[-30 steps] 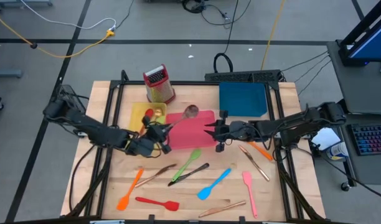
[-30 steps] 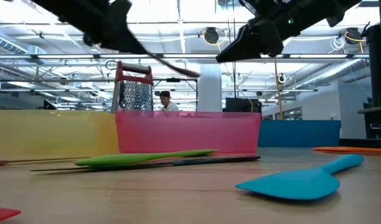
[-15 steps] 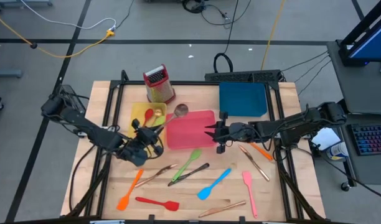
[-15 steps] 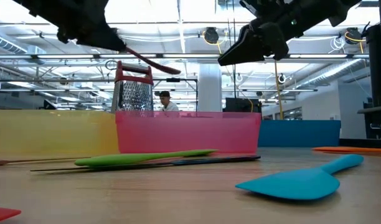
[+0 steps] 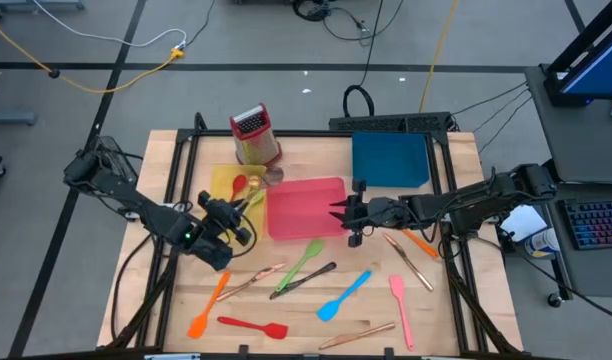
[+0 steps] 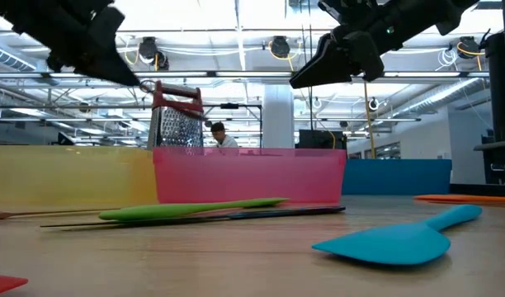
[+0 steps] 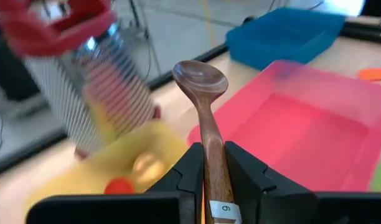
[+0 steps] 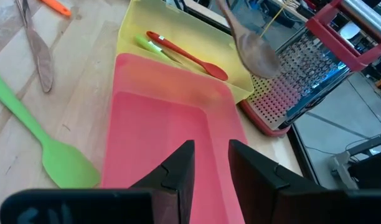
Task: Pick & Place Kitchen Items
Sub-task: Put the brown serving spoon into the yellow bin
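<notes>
The left gripper pinches a wooden spoon by its handle, bowl above the yellow tray, near the grater at twelve o'clock. Lower it level, clear of that grater, before letting go. The right gripper waits empty, slightly parted, over the pink tray.

arms: 2, dark, jointed | claw fingers: black, angular | white label "9"
</notes>
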`<state>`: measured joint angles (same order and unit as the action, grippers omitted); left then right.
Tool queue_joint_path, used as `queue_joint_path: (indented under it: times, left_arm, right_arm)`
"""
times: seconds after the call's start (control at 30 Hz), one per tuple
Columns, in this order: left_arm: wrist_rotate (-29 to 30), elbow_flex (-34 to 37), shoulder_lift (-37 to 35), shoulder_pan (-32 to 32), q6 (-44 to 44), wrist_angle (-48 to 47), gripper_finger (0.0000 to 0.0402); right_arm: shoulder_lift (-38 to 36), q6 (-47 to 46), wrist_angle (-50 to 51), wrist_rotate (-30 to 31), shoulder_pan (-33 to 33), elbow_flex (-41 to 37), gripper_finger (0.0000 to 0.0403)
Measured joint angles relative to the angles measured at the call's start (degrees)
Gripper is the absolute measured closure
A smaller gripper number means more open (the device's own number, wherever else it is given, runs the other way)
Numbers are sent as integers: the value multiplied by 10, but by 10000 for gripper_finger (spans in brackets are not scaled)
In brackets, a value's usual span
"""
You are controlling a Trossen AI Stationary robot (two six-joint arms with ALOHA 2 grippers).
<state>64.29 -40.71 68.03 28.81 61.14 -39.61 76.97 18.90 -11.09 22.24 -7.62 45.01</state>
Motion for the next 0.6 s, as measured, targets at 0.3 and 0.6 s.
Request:
queue_joint_path:
  times: [0.3, 0.6]
  left_arm:
    - [-85, 0, 0, -3, 181, -158, 352]
    - [-155, 0, 1, -2, 283, -249, 354]
  right_arm:
    - [0, 2, 7, 0, 0, 0, 312]
    - [0, 15, 7, 1, 0, 0, 312]
